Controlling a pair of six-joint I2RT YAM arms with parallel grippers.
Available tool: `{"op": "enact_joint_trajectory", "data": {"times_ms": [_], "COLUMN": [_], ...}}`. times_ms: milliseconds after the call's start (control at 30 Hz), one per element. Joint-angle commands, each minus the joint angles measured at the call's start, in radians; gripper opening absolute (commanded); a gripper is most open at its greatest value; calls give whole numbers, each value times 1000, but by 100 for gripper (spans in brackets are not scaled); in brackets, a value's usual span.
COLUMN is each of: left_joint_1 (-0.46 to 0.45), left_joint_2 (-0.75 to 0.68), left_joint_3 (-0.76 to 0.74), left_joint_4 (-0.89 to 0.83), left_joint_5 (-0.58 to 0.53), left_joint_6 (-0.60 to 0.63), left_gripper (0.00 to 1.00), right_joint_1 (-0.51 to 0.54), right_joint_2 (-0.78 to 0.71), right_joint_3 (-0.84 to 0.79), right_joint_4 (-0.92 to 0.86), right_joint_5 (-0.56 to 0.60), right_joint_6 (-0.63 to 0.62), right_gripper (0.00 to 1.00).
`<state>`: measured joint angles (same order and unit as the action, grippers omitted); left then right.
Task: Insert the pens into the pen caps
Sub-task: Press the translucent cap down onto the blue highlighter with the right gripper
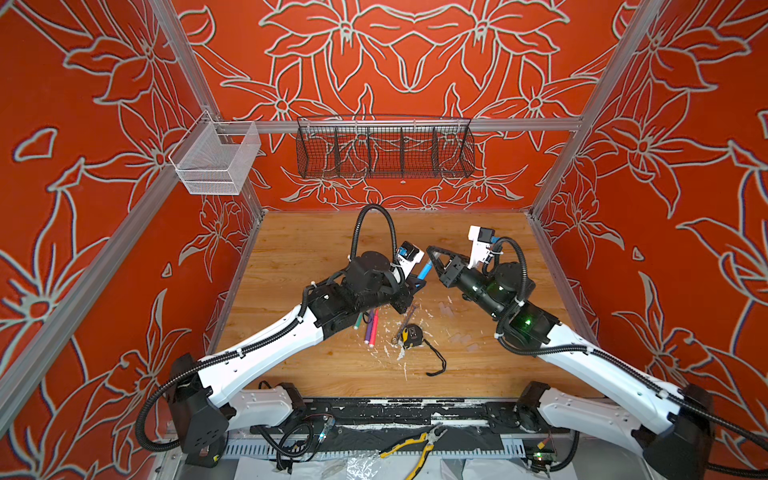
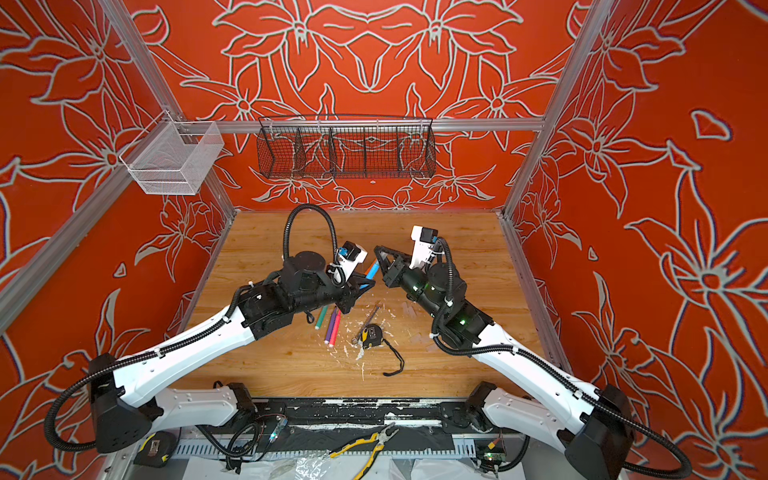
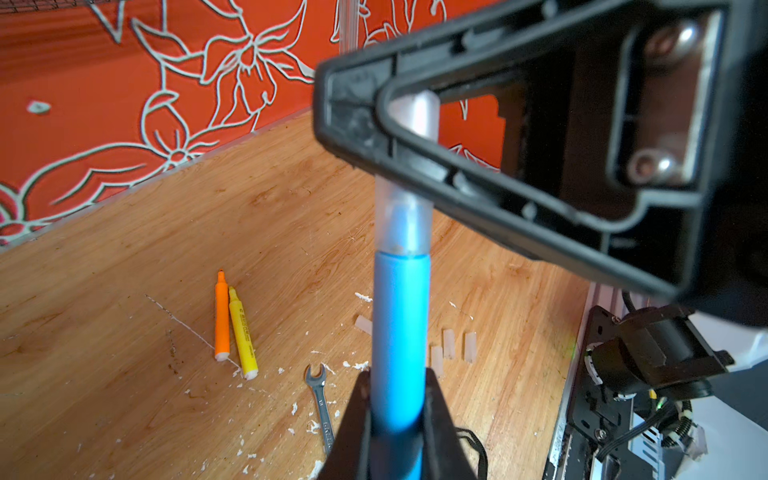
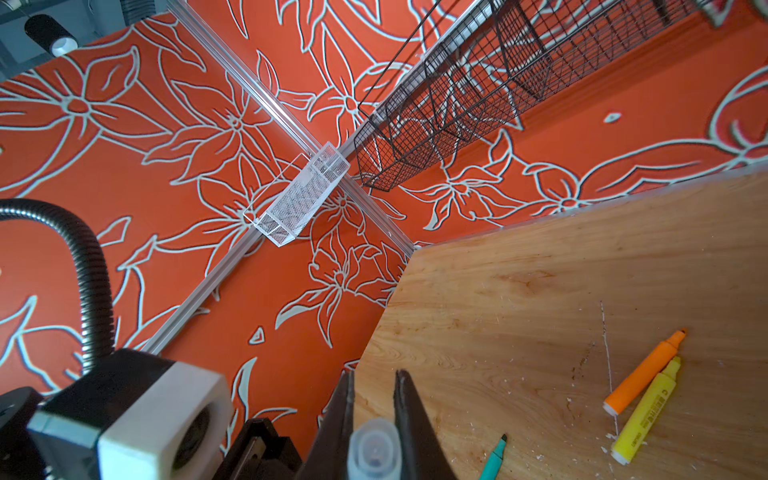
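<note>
Above the middle of the table (image 1: 307,249), my two arms meet tip to tip. The left gripper (image 3: 395,399) is clamped on the lower barrel of the blue pen (image 3: 401,332), its jaws pressed against both sides, and it holds the pen slanted up toward the right arm. The right gripper (image 4: 372,386) is closed tight on a clear pen cap (image 4: 374,451), which is pinched between its two fingers.

In my left wrist view the cap's mouth sits over the pen's nib end and meets the top of the blue barrel, so pen and cap are in line and touching. I cannot tell whether the cap is pushed fully home. Its far end shows through the open frame of the right gripper's finger. In both top views the pen bridges the space between the two grippers.

On the wood below, the orange pen (image 3: 222,320) and yellow pen (image 3: 242,336) lie side by side and touching, with bare nibs, toward the far edge. The green pen (image 1: 359,322), purple pen (image 1: 368,328) and pink pen (image 1: 374,328) lie close together near the table's middle, partly under the left arm. Five loose caps (image 3: 449,343) lie between the wrench (image 3: 322,403) and the right edge. A tape measure (image 1: 411,334) sits just beside the wrench.
</note>
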<state>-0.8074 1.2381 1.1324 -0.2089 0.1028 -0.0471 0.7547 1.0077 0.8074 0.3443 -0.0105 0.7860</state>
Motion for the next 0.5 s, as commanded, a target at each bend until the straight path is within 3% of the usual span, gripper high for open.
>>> {"op": "enact_joint_trajectory", "data": {"times_ms": [0,467], "left_joint_1": [49,84], "left_joint_2": [16,81], "left_joint_3": [120,280], "left_joint_4": [230,211], "left_joint_5": [-106,-116], "left_joint_6": [-13,7], "left_gripper": [0,0], "right_joint_1": [72,90], "right_joint_2": [-5,-37], "right_joint_3": [-61,-108], "right_joint_4": [-126,-100], "right_joint_5": [-136,-121], "right_joint_6": [14,40], "right_gripper": [2,2]}}
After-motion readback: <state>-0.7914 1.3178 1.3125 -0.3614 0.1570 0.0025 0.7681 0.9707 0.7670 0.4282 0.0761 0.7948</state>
